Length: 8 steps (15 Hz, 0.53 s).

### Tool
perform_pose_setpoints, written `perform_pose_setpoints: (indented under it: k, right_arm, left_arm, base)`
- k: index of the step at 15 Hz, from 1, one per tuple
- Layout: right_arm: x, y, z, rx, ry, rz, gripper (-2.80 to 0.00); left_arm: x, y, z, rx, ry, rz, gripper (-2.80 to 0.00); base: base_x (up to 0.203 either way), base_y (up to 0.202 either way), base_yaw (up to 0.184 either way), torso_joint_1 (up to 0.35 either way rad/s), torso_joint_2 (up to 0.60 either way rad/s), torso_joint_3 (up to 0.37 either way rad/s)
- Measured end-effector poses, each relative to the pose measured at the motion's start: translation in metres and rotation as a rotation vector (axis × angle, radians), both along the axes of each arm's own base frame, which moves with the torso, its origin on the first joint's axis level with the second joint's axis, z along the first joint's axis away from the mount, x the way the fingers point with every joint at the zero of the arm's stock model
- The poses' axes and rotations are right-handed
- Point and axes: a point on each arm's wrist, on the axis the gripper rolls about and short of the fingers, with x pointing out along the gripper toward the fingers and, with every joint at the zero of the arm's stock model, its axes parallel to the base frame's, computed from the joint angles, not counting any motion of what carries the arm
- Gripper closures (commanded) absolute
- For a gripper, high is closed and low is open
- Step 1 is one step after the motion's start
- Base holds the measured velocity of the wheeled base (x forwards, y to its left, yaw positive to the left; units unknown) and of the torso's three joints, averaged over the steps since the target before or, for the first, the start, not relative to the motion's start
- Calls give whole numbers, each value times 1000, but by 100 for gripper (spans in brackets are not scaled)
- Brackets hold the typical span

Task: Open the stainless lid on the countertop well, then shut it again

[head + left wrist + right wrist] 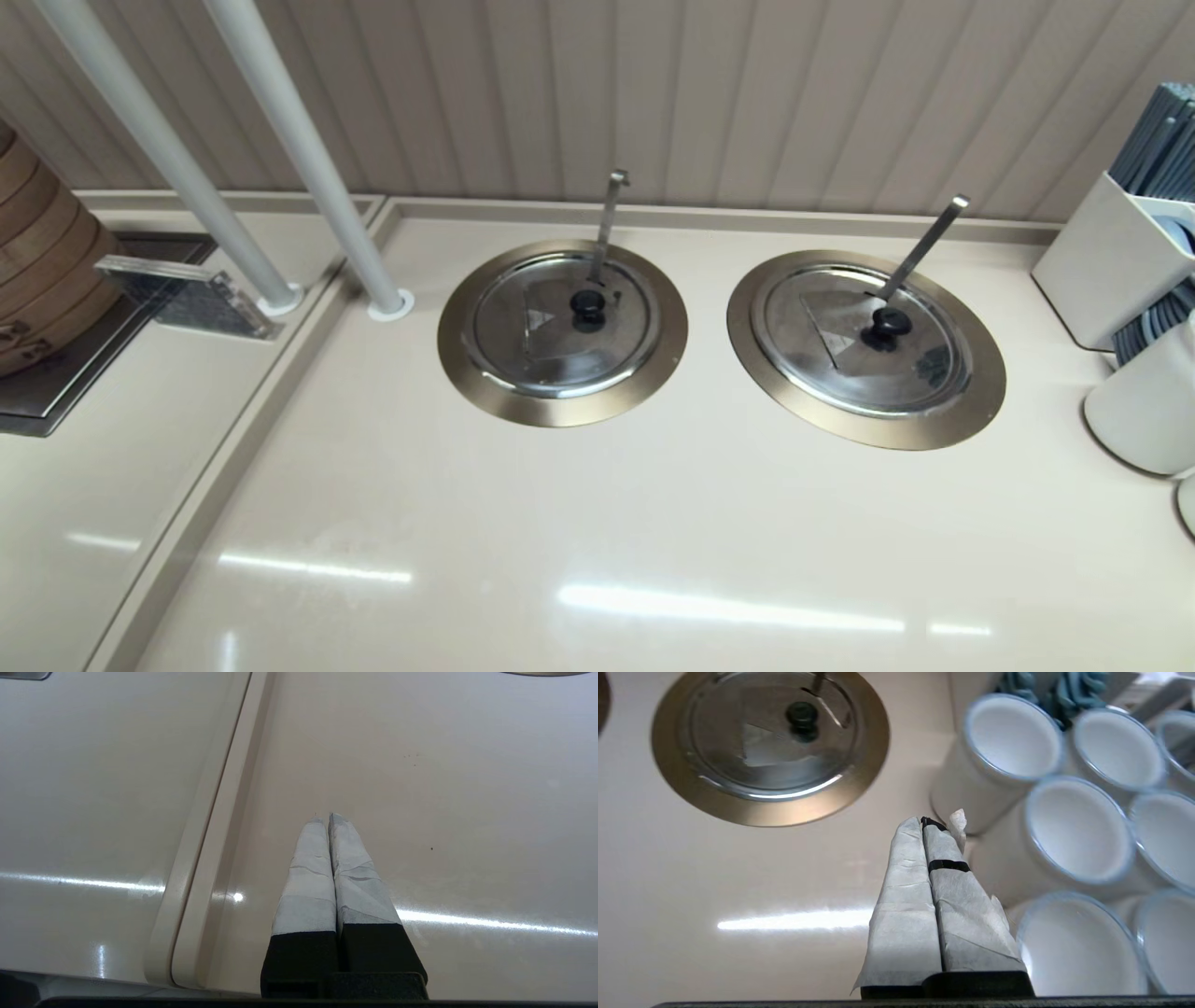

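I see a glossy cream countertop [597,523] with two round wells set into it at the far side. The countertop well [866,350] on the right sits closed under the stainless lid [864,341]; the left well [563,333] has its twin lid [563,325]. White cups [1144,406] and a white holder [1102,266] stand at the right edge. Two white poles [308,159] rise at far left.

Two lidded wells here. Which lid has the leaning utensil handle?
The stainless lid on the robot's right; its flat-tipped handle leans away, while the left lid has an upright handle.
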Motion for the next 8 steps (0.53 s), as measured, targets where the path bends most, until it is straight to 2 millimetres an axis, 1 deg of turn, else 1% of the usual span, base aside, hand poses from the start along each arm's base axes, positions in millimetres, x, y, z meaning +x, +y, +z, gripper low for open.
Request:
perform_pose_setpoints:
  k: [2, 4, 6, 8]
  right_arm:
    - [-37, -6, -4, -10, -4, -108, 0]
    - [-69, -5, -10, -41, -32, -163, 0]
    - [-89, -3, -21, -38, -74, -172, 0]
    - [-106, -2, -36, -25, -122, -132, 0]
  left_arm:
    - [0, 0, 0, 0, 0, 0, 0]
    - [0, 0, 0, 0, 0, 0, 0]
    - [0, 0, 0, 0, 0, 0, 0]
    - [0, 0, 0, 0, 0, 0, 0]
  base:
    - [0, 0, 0, 0, 0, 0]
    - [0, 0, 0, 0, 0, 0]
    - [0, 0, 0, 0, 0, 0]
    - [0, 0, 0, 0, 0, 0]
